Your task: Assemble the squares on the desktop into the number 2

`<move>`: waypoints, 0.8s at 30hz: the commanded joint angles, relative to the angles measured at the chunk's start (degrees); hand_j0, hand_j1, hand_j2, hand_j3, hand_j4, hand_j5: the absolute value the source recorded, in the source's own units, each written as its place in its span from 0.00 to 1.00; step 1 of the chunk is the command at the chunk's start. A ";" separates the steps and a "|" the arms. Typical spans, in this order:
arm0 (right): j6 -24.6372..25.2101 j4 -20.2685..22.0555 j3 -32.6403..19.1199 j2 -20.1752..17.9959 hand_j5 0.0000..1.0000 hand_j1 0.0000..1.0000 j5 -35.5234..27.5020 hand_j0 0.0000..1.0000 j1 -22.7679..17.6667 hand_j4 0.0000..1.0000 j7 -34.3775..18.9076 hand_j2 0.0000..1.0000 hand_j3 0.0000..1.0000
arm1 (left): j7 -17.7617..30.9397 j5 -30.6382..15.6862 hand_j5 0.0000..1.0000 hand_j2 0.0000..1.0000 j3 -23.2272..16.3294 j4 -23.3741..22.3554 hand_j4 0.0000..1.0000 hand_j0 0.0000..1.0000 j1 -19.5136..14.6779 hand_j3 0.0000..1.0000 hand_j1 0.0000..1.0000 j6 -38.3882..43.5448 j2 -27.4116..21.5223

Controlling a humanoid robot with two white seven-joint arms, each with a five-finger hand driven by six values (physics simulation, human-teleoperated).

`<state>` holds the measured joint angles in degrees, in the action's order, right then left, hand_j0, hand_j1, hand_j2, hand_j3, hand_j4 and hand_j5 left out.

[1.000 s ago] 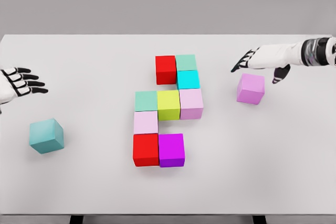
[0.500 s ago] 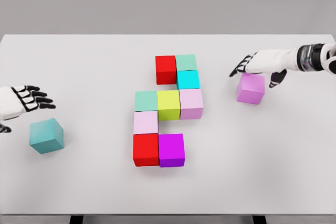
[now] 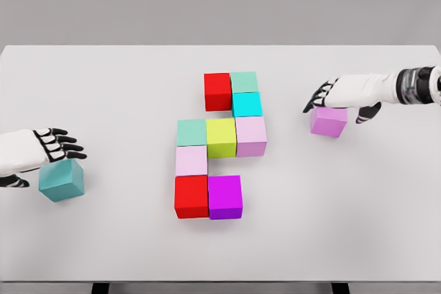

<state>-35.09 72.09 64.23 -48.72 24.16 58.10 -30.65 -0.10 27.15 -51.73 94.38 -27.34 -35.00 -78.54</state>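
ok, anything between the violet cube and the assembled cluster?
Nothing. Head view shows bare table between the violet cube and the cluster's pale pink cube.

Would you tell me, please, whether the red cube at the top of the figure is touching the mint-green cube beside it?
Touching. The head view shows the red cube and the mint-green cube side by side with faces flush, no table visible between them.

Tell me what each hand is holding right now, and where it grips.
Nothing is clearly gripped. The right hand sits over the top of the violet cube; the left hand is over the teal cube. Both cubes rest on the table.
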 commanded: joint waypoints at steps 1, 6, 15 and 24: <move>0.09 0.86 -0.07 -0.06 0.95 0.95 0.36 0.95 0.00 0.95 -0.11 0.95 0.95 | 0.01 0.18 1.00 1.00 0.05 0.01 1.00 1.00 0.00 1.00 1.00 0.00 0.49; 0.09 -0.11 -0.07 1.17 0.95 0.95 1.42 0.95 -0.26 0.95 -0.11 0.95 0.95 | 0.89 0.18 1.00 1.00 -0.04 0.19 1.00 1.00 0.27 1.00 1.00 0.00 1.02; 0.09 0.24 -2.00 1.17 0.95 0.95 1.42 0.95 -0.35 0.95 -0.11 0.95 0.95 | 1.86 0.44 1.00 1.00 -1.27 0.54 1.00 1.00 0.35 1.00 1.00 0.00 1.20; 0.09 -0.02 -1.91 2.93 0.95 0.95 4.84 0.95 -1.76 0.95 -0.20 0.95 0.95 | 1.95 1.41 1.00 1.00 -1.27 0.28 1.00 1.00 0.44 1.00 1.00 0.00 2.78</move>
<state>-35.12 72.12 62.36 -46.06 28.72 56.25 -30.80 1.87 28.67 -53.04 94.71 -26.89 -35.01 -75.95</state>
